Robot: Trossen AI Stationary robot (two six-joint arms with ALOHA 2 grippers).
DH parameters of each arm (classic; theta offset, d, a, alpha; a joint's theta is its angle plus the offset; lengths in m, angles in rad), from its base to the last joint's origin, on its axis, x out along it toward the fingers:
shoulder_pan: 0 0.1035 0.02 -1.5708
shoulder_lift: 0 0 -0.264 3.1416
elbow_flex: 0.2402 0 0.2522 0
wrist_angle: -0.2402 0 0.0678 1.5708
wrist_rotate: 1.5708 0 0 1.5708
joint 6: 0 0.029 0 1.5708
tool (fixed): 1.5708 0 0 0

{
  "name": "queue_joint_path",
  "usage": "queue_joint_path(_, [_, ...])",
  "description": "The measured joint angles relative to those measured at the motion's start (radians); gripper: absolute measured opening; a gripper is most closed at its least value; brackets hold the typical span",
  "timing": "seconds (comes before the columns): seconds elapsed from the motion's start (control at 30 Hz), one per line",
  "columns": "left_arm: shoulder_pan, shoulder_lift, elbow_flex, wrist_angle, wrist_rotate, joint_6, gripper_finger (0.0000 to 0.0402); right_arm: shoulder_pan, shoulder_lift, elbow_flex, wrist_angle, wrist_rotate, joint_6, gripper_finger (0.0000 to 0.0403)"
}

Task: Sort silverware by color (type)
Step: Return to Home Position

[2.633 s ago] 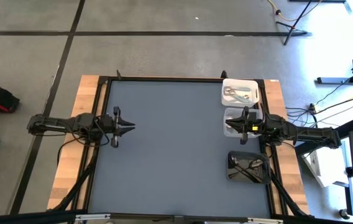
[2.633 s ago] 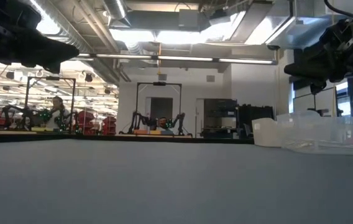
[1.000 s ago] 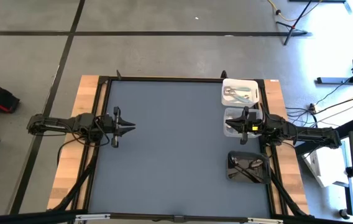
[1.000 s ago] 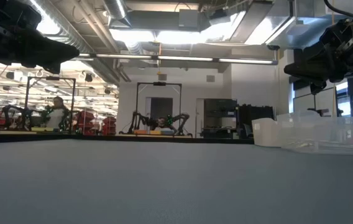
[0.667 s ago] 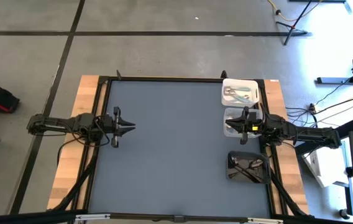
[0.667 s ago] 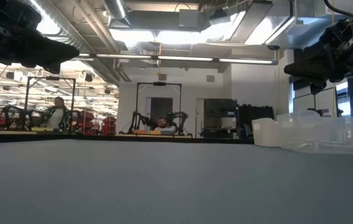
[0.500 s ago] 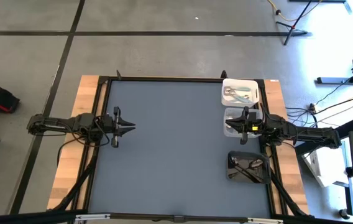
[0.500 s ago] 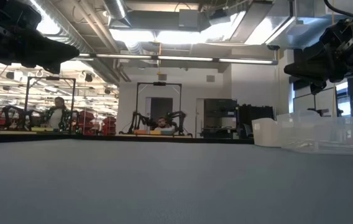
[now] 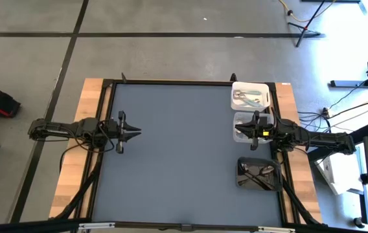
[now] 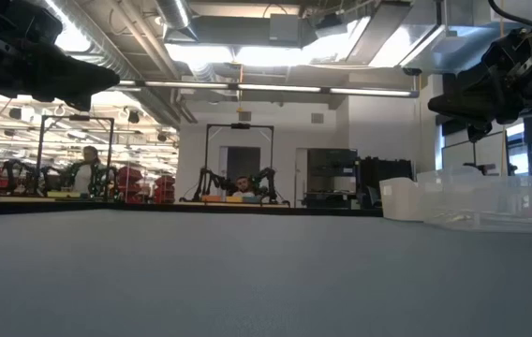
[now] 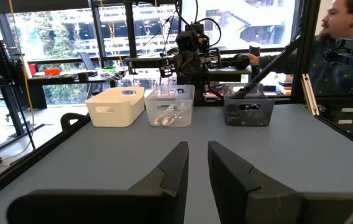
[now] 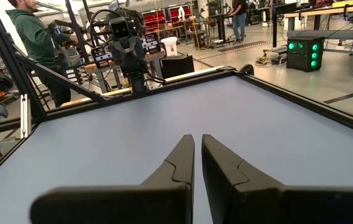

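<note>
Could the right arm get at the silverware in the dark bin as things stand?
Probably yes. The right gripper hangs over the clear bin, next to the dark bin, whose silverware lies under an open top with nothing above it.

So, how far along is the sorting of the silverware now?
Done, it seems: the silverware lies in the white bin, the clear bin and the dark bin, none on the table. In hand: nothing; the left gripper hovers empty at the table's left side, the right gripper empty above the clear bin. Left: probably only parking the arms.
</note>
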Motion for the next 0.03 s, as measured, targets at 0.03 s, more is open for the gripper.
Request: queue_joint_path(0.03, [0.0,0.0,0.0,0.0,0.0,0.0,0.0055,0.0,0.0,0.0,0.0,0.0,0.0,0.0021])
